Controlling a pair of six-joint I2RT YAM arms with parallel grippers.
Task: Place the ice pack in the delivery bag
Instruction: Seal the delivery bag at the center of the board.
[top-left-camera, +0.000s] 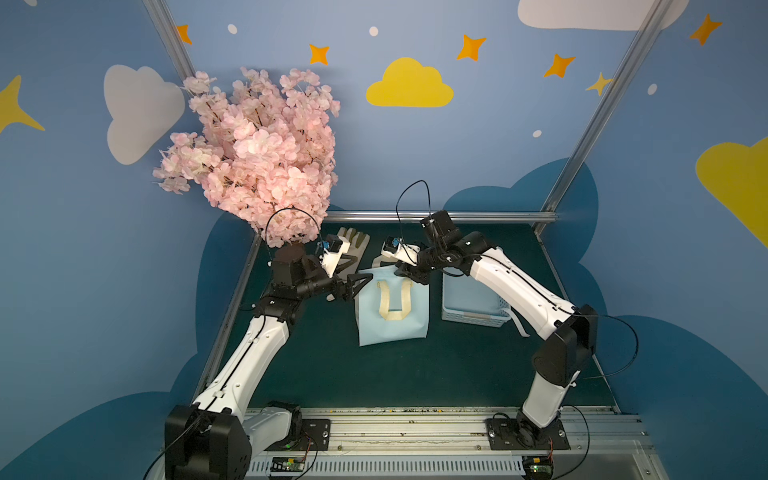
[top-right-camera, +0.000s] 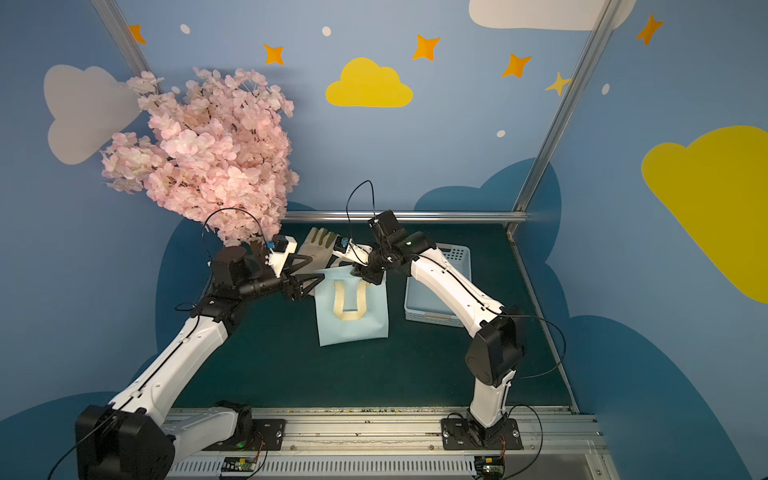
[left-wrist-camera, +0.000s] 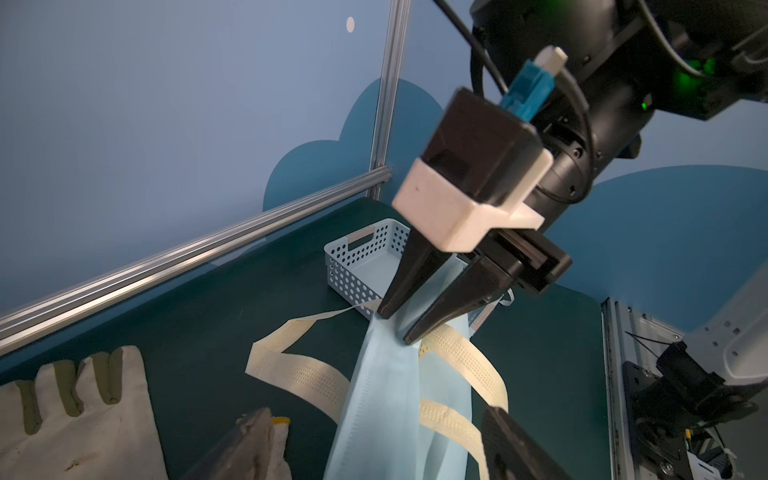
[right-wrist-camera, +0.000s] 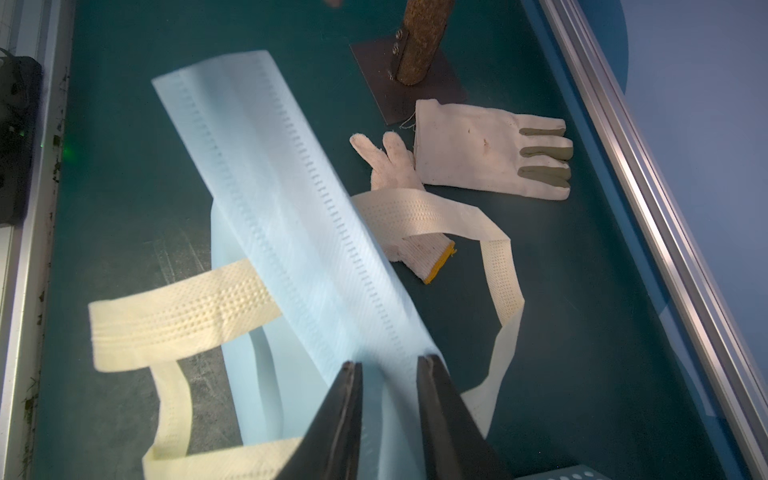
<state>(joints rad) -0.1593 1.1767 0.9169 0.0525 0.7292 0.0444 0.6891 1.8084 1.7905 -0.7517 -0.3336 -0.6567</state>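
The delivery bag (top-left-camera: 395, 330) stands upright near the middle of the green table (top-left-camera: 415, 374), its mouth facing up. 1 cream handle (top-left-camera: 394, 305) is folded back over its front.

The right gripper (top-left-camera: 402, 273) is at the bag's 1 o'clock corner, jaws narrowed onto the light blue rim. In the left wrist view the fabric is drawn up taut between its 2 fingers (left-wrist-camera: 401, 282).

The left gripper (top-left-camera: 363, 269) sits at the bag's 10 o'clock corner with its jaws spread wide. They grip nothing, and the bag's rim runs between them.

A perforated basket (top-left-camera: 473, 318) stands just beside the bag at its 3 o'clock. At the bag's 11 o'clock lie a canvas glove (right-wrist-camera: 478, 153) and a knit glove (right-wrist-camera: 399, 174). The bag's other handle (right-wrist-camera: 436, 216) crosses over the knit one. A pink blossom tree (top-left-camera: 257, 153) stands at the table's 10 o'clock corner.
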